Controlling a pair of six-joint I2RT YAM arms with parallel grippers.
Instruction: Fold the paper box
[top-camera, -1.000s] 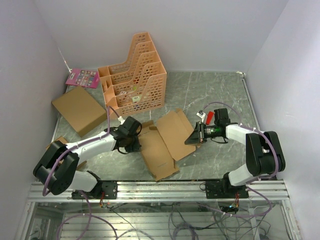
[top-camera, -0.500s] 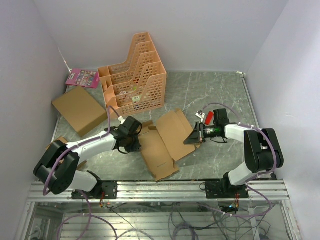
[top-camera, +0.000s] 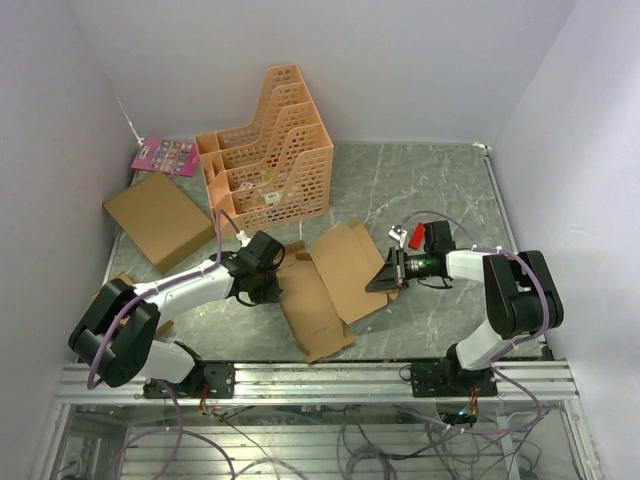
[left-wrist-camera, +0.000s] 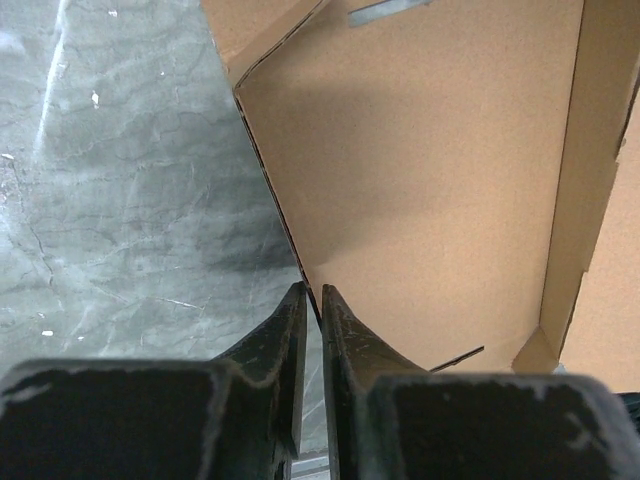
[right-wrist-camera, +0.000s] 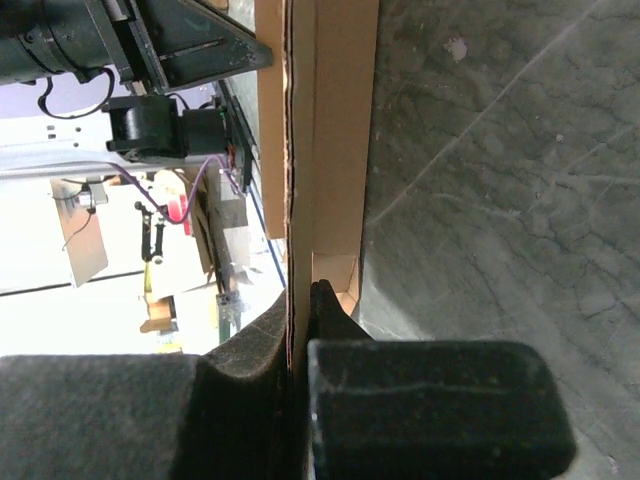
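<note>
The box (top-camera: 330, 285) is set on the table (top-camera: 430, 190), centred toward its near edge; side-wall folding is judged in hand. Its left wall is pinched between the narrow fingers of the left gripper (left-wrist-camera: 312, 300), and its right flap is clamped by the right gripper (right-wrist-camera: 300, 300). Next, both walls probably need to be stood upright together.

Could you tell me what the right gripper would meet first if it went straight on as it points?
The paper box: the right gripper is shut on its flap, so it would likely push further into that cardboard, towards the left gripper.
</note>
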